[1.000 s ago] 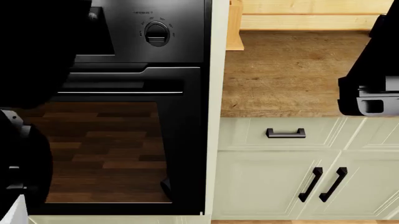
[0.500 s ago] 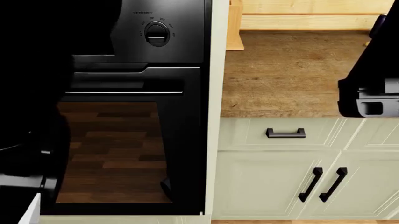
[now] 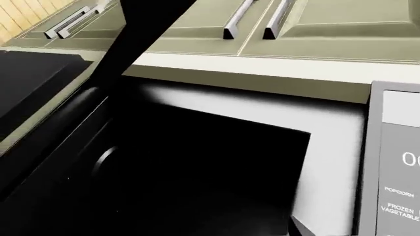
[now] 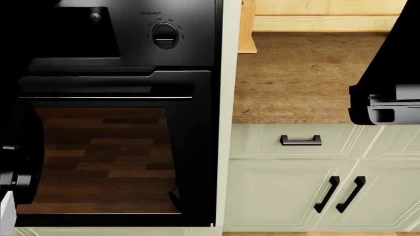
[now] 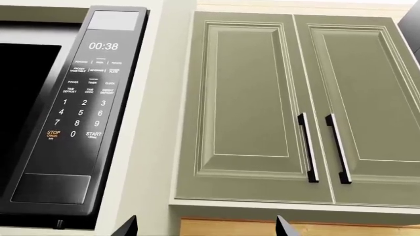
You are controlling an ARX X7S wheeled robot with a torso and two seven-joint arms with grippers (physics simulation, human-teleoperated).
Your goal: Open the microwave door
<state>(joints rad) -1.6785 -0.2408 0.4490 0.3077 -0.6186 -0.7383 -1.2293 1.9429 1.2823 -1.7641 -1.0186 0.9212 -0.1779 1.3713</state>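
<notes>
The microwave (image 5: 72, 113) appears only in the two wrist views. The right wrist view shows its keypad panel (image 5: 85, 98), the clock reading 00:38, and a dark strip of the open cavity at the panel's side. The left wrist view looks into the black cavity (image 3: 196, 167), with the microwave door (image 3: 141, 34) swung out as a dark slab crossing the frame. The head view shows none of this; it looks down on a black oven (image 4: 118, 123), whose glass mirrors wood flooring, with a dial (image 4: 165, 35) above it.

Right of the oven runs a wooden surface (image 4: 295, 78) over cream cabinets with black handles (image 4: 300, 140). Olive upper cabinets (image 5: 262, 108) stand right of the microwave.

The right arm (image 4: 387, 73) hangs dark over the surface's right edge; the left arm (image 4: 13, 167) fills the near left corner. The right fingers (image 5: 131, 227) show as two separated tips, released. A left fingertip shows at the bottom edge of the left wrist view.
</notes>
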